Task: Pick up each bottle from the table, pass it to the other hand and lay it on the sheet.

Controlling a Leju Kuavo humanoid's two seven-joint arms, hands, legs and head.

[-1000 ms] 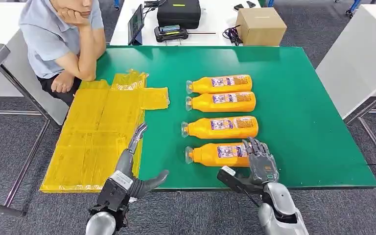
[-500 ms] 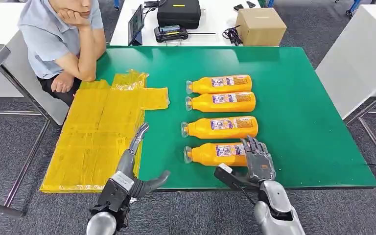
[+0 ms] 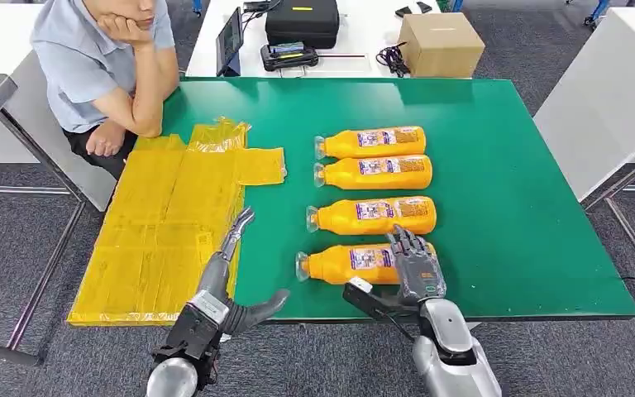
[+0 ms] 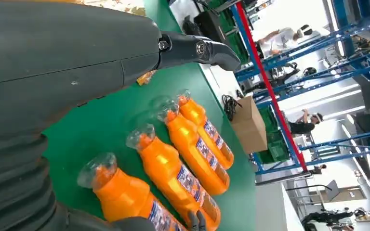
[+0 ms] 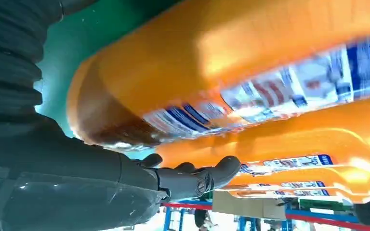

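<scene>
Green table (image 3: 504, 190) scene: the right hand (image 3: 413, 265) is resting on the nearest bottle (image 3: 347, 265), which has slid toward the left hand (image 3: 231, 285) since a second ago. Grip looks open on it, I think, so the pickup's not started; the left hand is waiting open, holding nothing.

Nearest bottle (image 3: 347, 263) base under right hand (image 3: 416, 269); label text blurred.

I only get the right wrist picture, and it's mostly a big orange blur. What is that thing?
Observer: It's the nearest bottle of four orange ones lying in a row on a green table. The right hand rests on its base end.
Operator: Is the other hand busy too?
Observer: No, the left hand is open and holds nothing, between the bottles and a yellow sheet.
Operator: Anything on that sheet yet?
Observer: No bottle lies on it. A person sits at its far end.
</scene>
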